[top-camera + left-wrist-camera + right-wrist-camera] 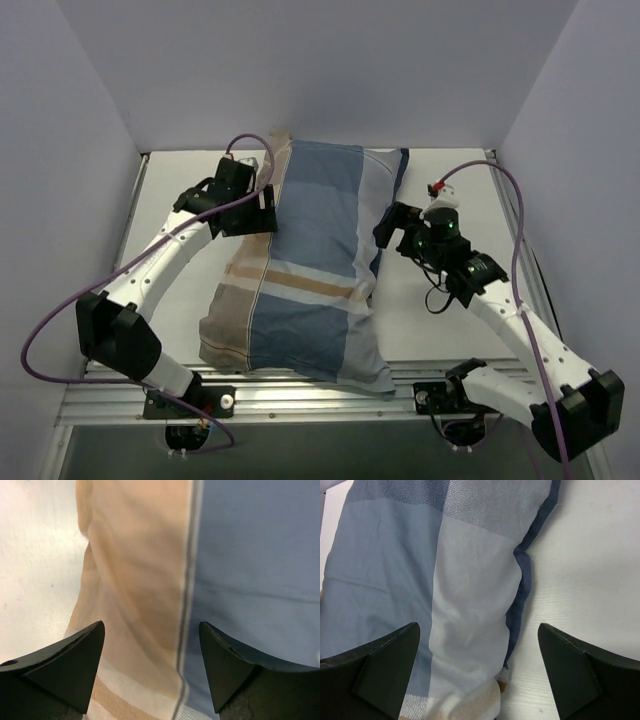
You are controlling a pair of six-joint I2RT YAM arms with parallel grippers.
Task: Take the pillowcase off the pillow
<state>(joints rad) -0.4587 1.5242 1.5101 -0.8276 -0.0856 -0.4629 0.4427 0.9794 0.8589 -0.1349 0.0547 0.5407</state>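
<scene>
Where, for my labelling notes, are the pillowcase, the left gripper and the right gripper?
pillowcase [310, 240]: top external view, middle of its blue centre panel.
left gripper [151, 625]: left wrist view, midway between its open fingertips.
right gripper [479, 624]: right wrist view, midway between its open fingertips.

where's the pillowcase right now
In the top view the pillowcase lies down the middle of the table, far side to near edge, between the open left gripper at its left edge and the open right gripper by its right edge.
</scene>
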